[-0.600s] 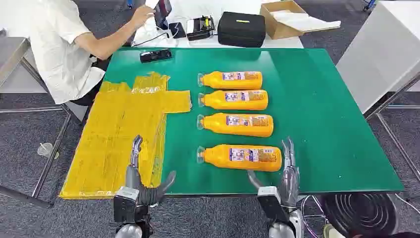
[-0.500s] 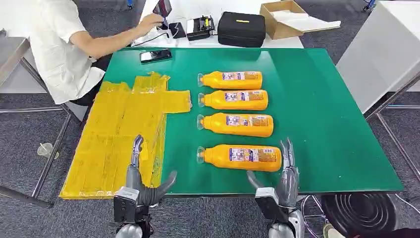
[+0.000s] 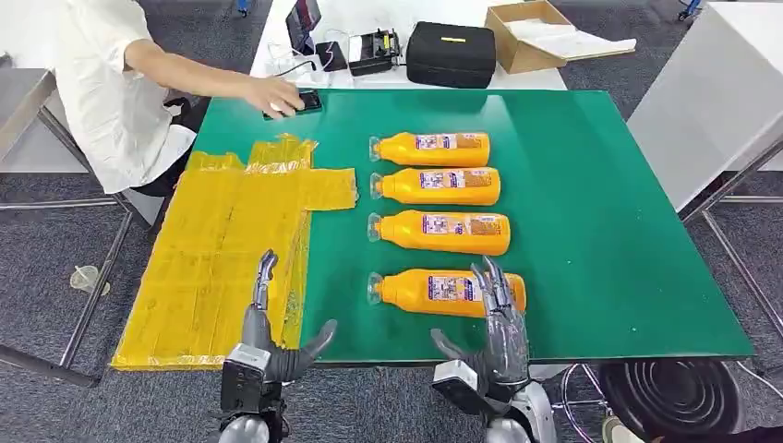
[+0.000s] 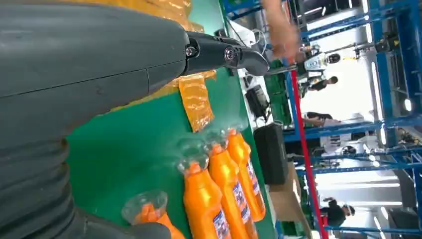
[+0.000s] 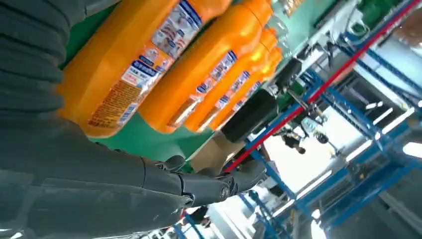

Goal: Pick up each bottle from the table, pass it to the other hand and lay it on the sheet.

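Observation:
Several orange bottles with clear caps lie in a column on the green table point(image 3: 600, 212), caps pointing to the left. The nearest bottle point(image 3: 443, 292) point(image 5: 129, 64) lies by the front edge. My right hand point(image 3: 494, 323) hovers over its base end with fingers spread, holding nothing. My left hand point(image 3: 268, 337) is open at the front edge, its fingers over the near corner of the yellow sheet point(image 3: 222, 249). In the left wrist view the bottle necks point(image 4: 209, 184) and the sheet's corner point(image 4: 196, 102) appear beyond my fingers point(image 4: 224, 52).
A person point(image 3: 102, 83) in a white shirt sits at the far left and reaches a hand point(image 3: 277, 94) onto a black phone point(image 3: 309, 101) on the table's far edge. A black case point(image 3: 451, 53) and a cardboard box point(image 3: 526, 32) stand behind the table.
My right hand has moved left, over the nearest bottle's base end. The left hand has shifted slightly right. The person's hand came down from the tablet to the phone.

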`<control>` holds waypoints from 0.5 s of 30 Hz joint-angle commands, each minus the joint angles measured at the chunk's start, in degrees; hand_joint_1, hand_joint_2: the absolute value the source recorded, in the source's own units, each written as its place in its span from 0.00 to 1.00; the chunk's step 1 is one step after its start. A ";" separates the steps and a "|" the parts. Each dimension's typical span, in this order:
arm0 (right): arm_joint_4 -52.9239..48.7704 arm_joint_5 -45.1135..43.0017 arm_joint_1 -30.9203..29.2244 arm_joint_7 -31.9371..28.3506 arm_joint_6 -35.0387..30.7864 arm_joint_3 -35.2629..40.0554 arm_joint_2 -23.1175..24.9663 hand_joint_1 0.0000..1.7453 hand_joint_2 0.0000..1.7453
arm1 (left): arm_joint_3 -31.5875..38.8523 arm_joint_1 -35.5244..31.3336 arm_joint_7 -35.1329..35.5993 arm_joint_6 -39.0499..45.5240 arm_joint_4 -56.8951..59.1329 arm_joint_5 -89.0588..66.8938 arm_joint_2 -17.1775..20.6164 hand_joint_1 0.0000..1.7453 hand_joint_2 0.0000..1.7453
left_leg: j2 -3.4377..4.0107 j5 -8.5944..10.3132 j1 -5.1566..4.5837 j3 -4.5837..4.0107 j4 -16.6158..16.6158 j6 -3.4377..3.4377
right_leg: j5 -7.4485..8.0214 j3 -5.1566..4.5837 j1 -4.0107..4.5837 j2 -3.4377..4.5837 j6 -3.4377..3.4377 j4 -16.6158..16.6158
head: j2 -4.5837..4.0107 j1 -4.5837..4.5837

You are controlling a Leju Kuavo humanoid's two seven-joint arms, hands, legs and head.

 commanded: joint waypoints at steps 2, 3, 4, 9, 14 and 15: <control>-0.98 11.96 4.86 15.70 -1.37 5.07 -13.57 0.00 1.00 | -5.16 -5.09 -0.19 -2.53 8.18 2.30 -1.27 0.00 1.00 | -0.23 -0.07 0.00 0.25 -0.03 0.03 | -0.14 0.36 0.04 -0.30 -0.16 -0.09 | 0.00 0.00; 0.16 12.18 4.34 19.26 0.77 6.34 -15.55 0.00 1.00 | -5.46 -5.25 -0.26 -2.94 8.23 3.08 -1.17 0.00 1.00 | -0.18 -0.07 -0.01 0.25 -0.04 0.03 | -0.12 0.35 0.03 -0.25 -0.13 -0.10 | 0.00 0.00; 1.55 12.27 3.40 20.88 1.96 6.82 -16.72 0.00 1.00 | -5.59 -5.44 -0.23 -3.21 8.37 3.44 -1.08 0.00 1.00 | -0.13 -0.15 0.01 0.36 -0.01 0.03 | -0.17 0.48 0.07 -0.21 -0.20 -0.11 | 0.00 0.02; 5.55 13.28 -1.01 22.39 5.11 5.00 -18.53 0.00 1.00 | -5.30 -5.99 -0.09 -3.41 8.69 4.58 -1.37 0.00 1.00 | 0.21 -0.14 -0.01 0.22 -0.02 0.03 | -0.02 0.26 0.05 0.13 -0.17 -0.09 | 0.00 -0.02; 4.73 14.26 -0.66 23.28 5.84 4.55 -18.15 0.00 1.00 | -5.36 -5.98 -0.16 -3.56 8.85 4.91 -1.28 0.00 1.00 | 0.15 -0.13 0.01 0.25 -0.02 0.01 | -0.05 0.29 0.08 0.07 -0.20 -0.08 | 0.00 0.00; 4.63 15.87 -1.09 24.09 5.94 4.07 -18.49 0.00 1.00 | -5.39 -5.98 -0.28 -3.40 8.78 4.96 -1.27 0.00 1.00 | 0.10 -0.07 -0.01 0.13 -0.04 0.02 | -0.01 0.16 0.05 0.05 -0.12 -0.08 | 0.00 -0.02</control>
